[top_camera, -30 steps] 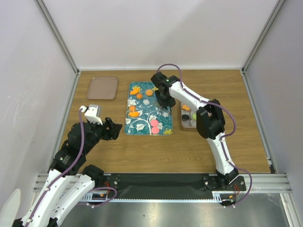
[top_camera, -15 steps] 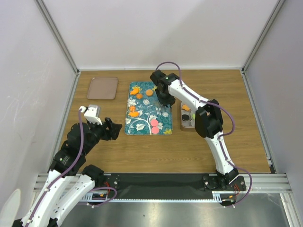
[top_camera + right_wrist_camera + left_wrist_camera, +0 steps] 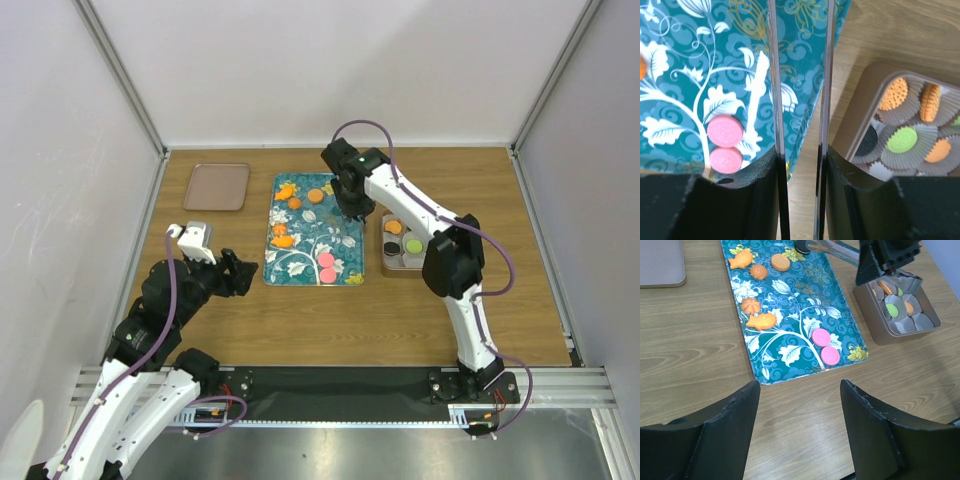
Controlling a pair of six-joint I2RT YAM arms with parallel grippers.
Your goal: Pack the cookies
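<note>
Your right gripper (image 3: pixel 809 246) is out over the far end of the teal tray (image 3: pixel 790 365), which lies mid-table toward the far edge. Its long thin blades look pressed in on a black cookie (image 3: pixel 801 246). You have only that one partial look at the hold: the top edge of the left wrist view cuts the disc, the arm hides it from above, and the right wrist view loses the blade tips off its top. A round orange cookie (image 3: pixel 780 262) lies just beside it on the tray, and two pink cookies (image 3: pixel 821 337) touch each other near the tray's near right corner. The fish and flower orange shapes (image 3: pixel 761 321) are cookies, not print. The tin (image 3: pixel 905 335) sits just off the tray's right side; its paper cups (image 3: pixel 920 131) hold orange, green and black cookies (image 3: pixel 902 140), though the arm covers part of it from above. A brown tray (image 3: pixel 217 186) lies by the far left corner. Your left gripper (image 3: pixel 800 385) hangs over the near left of the table, fingers spread wide.
</note>
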